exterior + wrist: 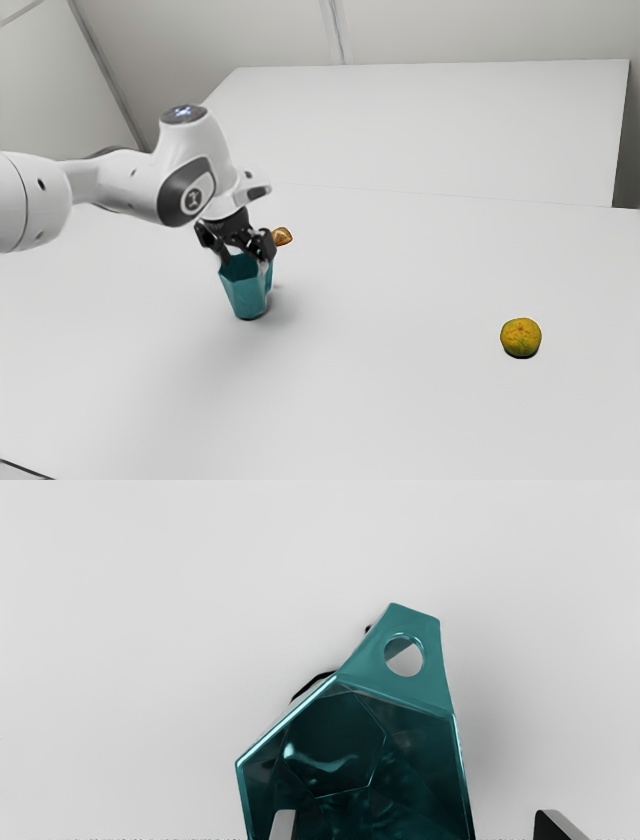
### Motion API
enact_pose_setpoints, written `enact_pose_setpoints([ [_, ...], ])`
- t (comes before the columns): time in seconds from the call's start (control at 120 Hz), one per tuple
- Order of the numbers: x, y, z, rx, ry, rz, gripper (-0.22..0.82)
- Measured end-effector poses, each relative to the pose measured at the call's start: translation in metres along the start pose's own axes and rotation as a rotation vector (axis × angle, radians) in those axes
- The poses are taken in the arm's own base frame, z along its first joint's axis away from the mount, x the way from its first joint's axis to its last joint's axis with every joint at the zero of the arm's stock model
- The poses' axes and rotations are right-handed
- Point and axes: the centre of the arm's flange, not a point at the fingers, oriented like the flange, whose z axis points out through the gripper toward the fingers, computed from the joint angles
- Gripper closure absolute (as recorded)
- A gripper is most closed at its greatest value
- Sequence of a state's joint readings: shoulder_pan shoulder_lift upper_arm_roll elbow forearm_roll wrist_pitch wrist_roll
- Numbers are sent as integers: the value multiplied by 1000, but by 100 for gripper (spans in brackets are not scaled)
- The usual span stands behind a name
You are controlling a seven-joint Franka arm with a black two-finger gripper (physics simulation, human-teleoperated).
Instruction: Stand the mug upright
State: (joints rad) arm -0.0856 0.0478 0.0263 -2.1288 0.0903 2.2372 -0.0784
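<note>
Mug [245,290] stands mouth up on worktop [370,420], at six o'clock below tool [245,261] in the exterior view. Fingers apart, straddling one wall. Judged stiff, slick; any grip best on wall.

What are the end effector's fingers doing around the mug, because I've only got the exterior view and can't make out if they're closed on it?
Observer: They're open. In the wrist view, one fingertip of the end effector shows over the mouth of the mug, and the other stands well out past the mug's outer wall.

Operator: And the handle, what's it like, is it caught between those fingers?

Observer: No. The handle is a flat-sided piece with a round hole through it, and it sticks out from the rim, away from both fingertips.
</note>
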Motion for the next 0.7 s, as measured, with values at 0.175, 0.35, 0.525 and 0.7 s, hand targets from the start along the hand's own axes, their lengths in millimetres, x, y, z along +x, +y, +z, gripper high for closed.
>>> enact_pose_setpoints([
  [0.175,1,7,-35,-3,49,16,4],
  [0.35,19,10,-95,3,101,27,2],
  [0.525,28,10,-144,10,110,27,1],
  [0.7,30,5,-185,17,95,17,0],
])
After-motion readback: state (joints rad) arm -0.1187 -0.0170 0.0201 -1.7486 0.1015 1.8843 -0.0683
